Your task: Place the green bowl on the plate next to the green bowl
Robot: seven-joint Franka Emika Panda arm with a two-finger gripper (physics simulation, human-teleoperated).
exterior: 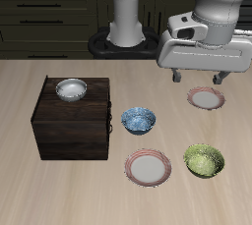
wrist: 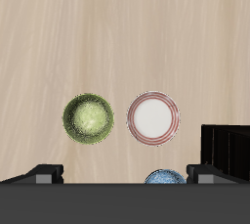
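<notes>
The green bowl (exterior: 204, 160) sits on the table near the front edge; it also shows in the wrist view (wrist: 89, 117). The plate (exterior: 149, 167) with a pink-red striped rim lies flat right beside it, apart from it, and shows in the wrist view (wrist: 153, 117) too. My gripper (exterior: 200, 78) hangs high above the table, farther back than the bowl, open and empty. Its fingertips (wrist: 44, 172) stand wide apart in the wrist view.
A second near-identical plate (exterior: 206, 98) lies under the gripper, farther back. A blue-and-white bowl (exterior: 138, 121) stands behind the first plate. A dark wooden cabinet (exterior: 74, 126) carries a white-grey bowl (exterior: 71, 90) on top.
</notes>
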